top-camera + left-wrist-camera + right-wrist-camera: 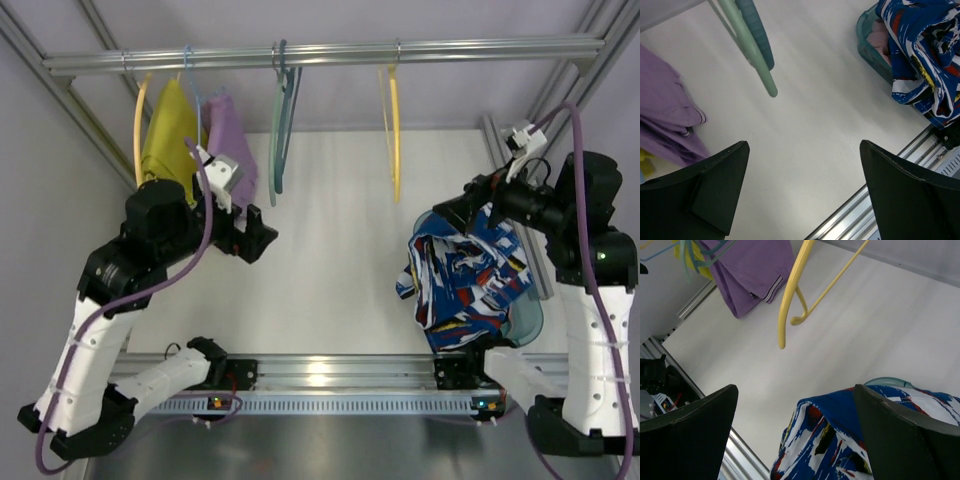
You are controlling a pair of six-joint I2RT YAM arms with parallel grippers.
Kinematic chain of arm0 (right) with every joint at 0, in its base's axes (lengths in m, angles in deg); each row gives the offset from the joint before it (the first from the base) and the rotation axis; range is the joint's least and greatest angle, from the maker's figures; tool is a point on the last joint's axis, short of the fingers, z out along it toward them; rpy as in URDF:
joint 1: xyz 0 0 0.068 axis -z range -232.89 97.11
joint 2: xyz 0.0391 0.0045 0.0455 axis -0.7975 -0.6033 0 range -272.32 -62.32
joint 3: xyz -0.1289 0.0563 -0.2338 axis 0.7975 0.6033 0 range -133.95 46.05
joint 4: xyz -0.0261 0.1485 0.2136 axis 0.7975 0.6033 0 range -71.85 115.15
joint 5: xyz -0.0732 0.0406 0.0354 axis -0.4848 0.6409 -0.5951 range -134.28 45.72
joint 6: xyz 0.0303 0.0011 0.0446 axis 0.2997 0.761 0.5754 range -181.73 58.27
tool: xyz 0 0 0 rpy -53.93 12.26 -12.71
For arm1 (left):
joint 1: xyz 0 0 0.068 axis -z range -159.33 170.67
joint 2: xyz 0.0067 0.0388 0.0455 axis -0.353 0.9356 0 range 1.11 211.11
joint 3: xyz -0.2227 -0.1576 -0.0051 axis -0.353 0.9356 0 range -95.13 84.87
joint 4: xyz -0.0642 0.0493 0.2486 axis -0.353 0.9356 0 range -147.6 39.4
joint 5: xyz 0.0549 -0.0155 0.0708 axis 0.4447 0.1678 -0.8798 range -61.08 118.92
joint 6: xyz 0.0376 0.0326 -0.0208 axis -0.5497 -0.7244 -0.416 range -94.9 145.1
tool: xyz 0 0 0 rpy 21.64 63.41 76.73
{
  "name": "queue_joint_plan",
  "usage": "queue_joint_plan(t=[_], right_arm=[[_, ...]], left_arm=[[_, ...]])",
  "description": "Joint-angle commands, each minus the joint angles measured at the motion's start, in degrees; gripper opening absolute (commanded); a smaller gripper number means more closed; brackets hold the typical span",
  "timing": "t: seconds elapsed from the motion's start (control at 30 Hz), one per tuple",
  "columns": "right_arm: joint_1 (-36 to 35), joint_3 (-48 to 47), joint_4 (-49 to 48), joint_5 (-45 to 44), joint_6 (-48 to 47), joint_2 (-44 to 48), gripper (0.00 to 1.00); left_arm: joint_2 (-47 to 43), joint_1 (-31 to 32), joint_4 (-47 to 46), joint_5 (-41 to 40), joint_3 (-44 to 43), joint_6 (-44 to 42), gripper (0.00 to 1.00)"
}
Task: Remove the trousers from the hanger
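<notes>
The trousers (465, 280), printed in blue, white, red and black, lie bunched over a teal basket (528, 322) at the right of the table. They hang over the basket's edge in the left wrist view (925, 55). The yellow hanger (395, 140) hangs bare from the overhead rail (320, 55), apart from the trousers. My right gripper (450, 212) hovers open just above the trousers (840, 440), nothing between its fingers, with the hanger (792, 295) further off. My left gripper (262, 240) is open and empty over the bare table at the left.
A teal-grey hanger (280, 120) hangs at the rail's middle. A purple garment (232, 140) and a mustard-yellow one (170, 130) hang at the left, close to my left arm. An aluminium track (330, 375) runs along the near edge. Frame posts stand at the sides.
</notes>
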State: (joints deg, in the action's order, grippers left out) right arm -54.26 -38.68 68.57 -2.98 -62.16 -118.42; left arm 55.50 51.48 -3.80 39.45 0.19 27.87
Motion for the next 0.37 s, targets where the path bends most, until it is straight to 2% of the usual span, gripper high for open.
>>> queue_joint_plan(t=[0.0,0.33], right_arm=[[0.4,3.1,2.9,-1.1,-2.1,3.1,0.99],[0.8,7.3,3.4,-1.9,-1.9,8.6,0.99]], left_arm=[[-5.4,-0.9,4.3,-4.8,-2.0,-2.2,0.98],[-15.0,-11.6,7.7,-9.1,0.9,-4.0,0.98]])
